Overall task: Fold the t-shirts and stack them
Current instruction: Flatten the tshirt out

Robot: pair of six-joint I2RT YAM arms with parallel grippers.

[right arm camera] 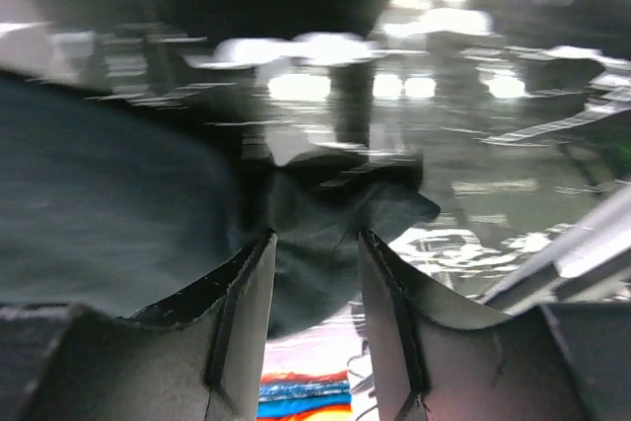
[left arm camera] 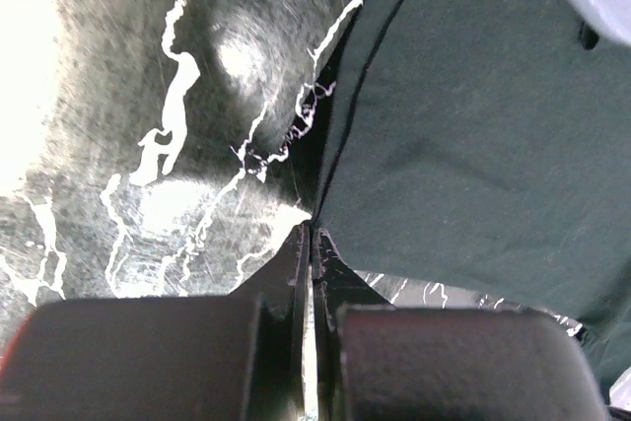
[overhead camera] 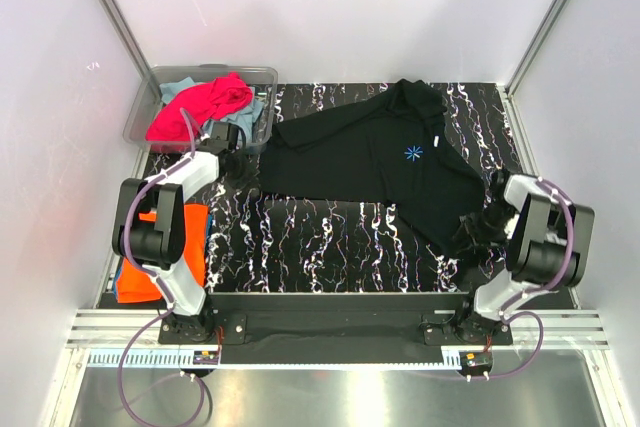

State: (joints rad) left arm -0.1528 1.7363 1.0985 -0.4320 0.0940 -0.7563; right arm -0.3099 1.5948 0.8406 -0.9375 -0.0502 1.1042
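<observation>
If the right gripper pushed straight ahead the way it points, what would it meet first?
The black t-shirt: its crumpled corner sits just ahead of the right gripper, between the open jaws. The view is blurred, so depth is uncertain.

Bare table (overhead camera: 320, 237) front-ctr is free to pass. Black t-shirt (overhead camera: 370, 162) covers back ctr & rt. Bin (overhead camera: 262, 75) blocks back-left corner, orange t-shirt (overhead camera: 197, 232) lies front-left, side walls (overhead camera: 60, 147) close both flanks.

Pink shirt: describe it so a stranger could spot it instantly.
Look at the far left corner of the marbled table, where a clear plastic bin sits. The pink shirt is crumpled on top inside it, over a pale blue one; it is the only bright pink cloth.
</observation>
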